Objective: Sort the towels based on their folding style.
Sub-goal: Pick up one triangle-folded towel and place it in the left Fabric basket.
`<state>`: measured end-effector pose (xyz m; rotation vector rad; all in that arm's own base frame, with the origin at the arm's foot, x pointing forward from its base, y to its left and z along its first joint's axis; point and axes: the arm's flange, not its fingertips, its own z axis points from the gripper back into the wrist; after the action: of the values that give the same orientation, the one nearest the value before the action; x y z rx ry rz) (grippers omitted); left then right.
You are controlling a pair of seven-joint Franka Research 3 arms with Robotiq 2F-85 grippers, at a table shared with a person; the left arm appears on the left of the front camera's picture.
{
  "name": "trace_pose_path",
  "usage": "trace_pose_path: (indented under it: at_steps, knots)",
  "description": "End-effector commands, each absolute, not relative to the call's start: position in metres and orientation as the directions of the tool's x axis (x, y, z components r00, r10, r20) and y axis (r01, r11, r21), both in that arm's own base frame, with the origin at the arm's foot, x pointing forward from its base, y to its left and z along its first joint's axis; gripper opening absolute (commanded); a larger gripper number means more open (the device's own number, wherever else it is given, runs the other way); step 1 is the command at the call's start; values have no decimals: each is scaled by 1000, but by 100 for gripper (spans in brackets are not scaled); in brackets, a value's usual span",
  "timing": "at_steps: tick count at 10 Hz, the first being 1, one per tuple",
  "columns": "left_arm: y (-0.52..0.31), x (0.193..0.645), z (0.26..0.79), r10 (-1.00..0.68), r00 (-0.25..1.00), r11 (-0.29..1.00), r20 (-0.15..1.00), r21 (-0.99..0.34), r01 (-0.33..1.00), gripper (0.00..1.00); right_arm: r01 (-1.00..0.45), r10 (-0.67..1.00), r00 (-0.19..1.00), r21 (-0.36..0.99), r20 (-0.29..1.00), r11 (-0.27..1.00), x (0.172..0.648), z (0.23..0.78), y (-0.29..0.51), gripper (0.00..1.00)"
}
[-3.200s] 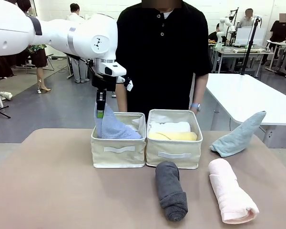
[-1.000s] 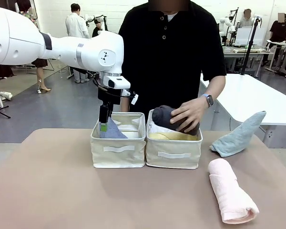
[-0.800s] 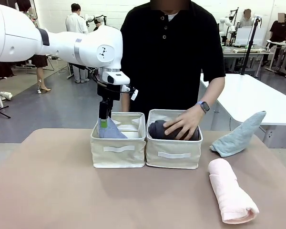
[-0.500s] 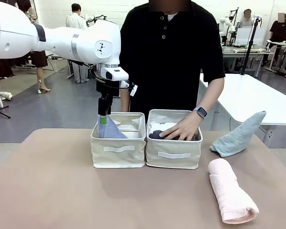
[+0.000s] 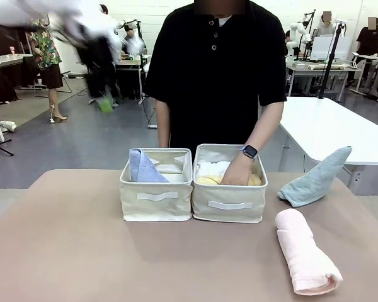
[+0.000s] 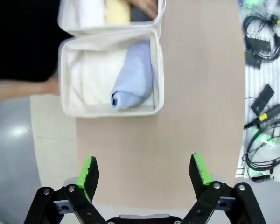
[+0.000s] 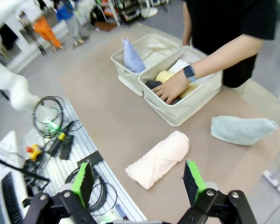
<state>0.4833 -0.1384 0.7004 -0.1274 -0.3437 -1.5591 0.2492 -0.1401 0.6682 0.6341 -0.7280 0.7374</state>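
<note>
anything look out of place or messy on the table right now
Nothing spilled or damaged. Two towels lie loose on the table, not in a bin: the teal triangle near its right edge and the pink roll nearer the robot. The blue triangle leans in the left bin.

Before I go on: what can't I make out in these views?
Front view: left gripper smeared by motion blur; its fingers unreadable there.
Front view: dark grey towel hidden behind the right bin wall and the person's hand.
Left wrist view: right bin cut off by the top edge.
</note>
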Motion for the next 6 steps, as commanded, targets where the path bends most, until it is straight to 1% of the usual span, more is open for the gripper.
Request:
trace_pose_path:
  at_steps: [1,2,4,5,6]
  knots:
    - [-58,433,702,-912,28,100,409,157,983,100,-787,352,506,255,787,561,250,668,-138,100]
    - [-23,428,704,-880,100,178,463,128,976,100,-787,352,506,255,787,561,250,668,-138,100]
    - [48,429,688,-825,236,303,514,50,952,100,-787,352,506,255,787,561,250,668,-138,100]
    - [74,428,677,-797,258,317,546,15,948,100,-787,352,506,255,787,561,250,668,-138,100]
    - [92,429,671,-786,238,292,571,3,956,100,-787,352,506,255,787,561,250,668,-138,100]
